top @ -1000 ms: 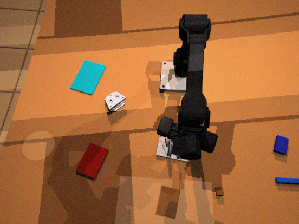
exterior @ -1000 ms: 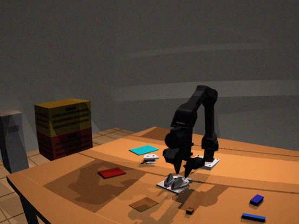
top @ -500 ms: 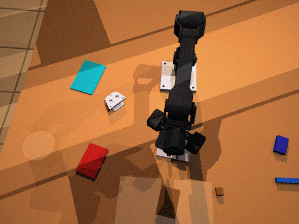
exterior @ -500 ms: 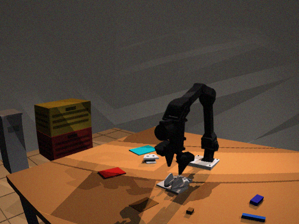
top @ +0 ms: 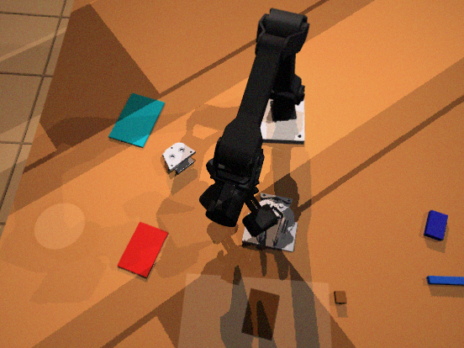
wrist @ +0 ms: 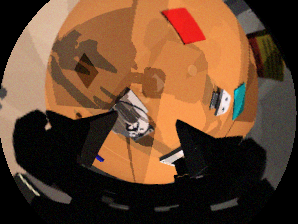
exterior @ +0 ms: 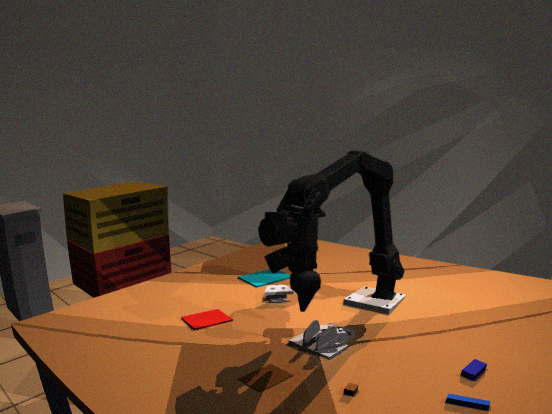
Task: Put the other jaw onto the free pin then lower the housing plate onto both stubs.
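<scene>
The white base plate (top: 252,241) (exterior: 327,353) (wrist: 142,103) lies on the table and carries two grey jaws. One jaw (exterior: 311,333) and the other jaw (exterior: 331,341) lie side by side. Their gear ends are at the arm's side, partly shaded; whether the teeth mesh or both jaws sit fully on their pins I cannot tell. The white housing plate (top: 178,155) (exterior: 278,289) (wrist: 223,103) with two holes rests on a dark support, away from the base. My gripper (top: 244,218) (exterior: 290,286) (wrist: 147,117) is wide open and empty, above and beside the base plate, towards the housing plate's side.
A teal sheet (top: 137,120) (exterior: 265,277) (wrist: 239,101) lies beyond the housing plate. A red sheet (top: 143,250) (exterior: 207,318) (wrist: 184,25) lies on that same side. A brown cube (top: 340,297) (exterior: 351,389), a blue block (top: 435,225) (exterior: 474,369) and a blue bar (top: 446,280) (exterior: 467,401) lie on the other side.
</scene>
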{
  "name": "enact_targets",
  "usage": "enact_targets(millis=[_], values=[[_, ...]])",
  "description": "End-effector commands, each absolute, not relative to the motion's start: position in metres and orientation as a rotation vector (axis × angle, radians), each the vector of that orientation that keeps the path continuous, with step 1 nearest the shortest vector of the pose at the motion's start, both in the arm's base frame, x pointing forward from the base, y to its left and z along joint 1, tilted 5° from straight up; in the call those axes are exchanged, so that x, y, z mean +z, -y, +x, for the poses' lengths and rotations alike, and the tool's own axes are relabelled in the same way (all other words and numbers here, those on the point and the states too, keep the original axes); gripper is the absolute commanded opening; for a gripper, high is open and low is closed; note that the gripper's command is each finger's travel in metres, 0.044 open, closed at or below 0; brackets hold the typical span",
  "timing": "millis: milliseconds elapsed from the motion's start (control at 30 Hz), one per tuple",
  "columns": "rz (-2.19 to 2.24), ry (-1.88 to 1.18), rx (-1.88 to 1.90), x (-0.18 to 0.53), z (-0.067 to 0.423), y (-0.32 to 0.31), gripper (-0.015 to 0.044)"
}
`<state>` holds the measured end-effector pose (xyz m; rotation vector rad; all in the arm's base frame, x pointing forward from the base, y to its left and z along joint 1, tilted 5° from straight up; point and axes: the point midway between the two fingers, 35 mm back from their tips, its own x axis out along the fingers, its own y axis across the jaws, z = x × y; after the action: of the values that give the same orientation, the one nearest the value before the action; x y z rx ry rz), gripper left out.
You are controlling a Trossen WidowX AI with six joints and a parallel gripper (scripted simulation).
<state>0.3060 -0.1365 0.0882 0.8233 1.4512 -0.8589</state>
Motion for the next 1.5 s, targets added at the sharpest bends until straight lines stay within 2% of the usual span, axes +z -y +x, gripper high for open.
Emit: enact_targets(millis=[0, 800, 1467], values=[[0.893, -1.412, -0.940, 0.092, 0.297, 0.150, 0.0440], [1.371, -1.092, -1.459, 0.104, 0.227, 0.231, 0.0440], [1.697, -0.753, -1.817, 0.113, 0.160, 0.274, 0.0440]])
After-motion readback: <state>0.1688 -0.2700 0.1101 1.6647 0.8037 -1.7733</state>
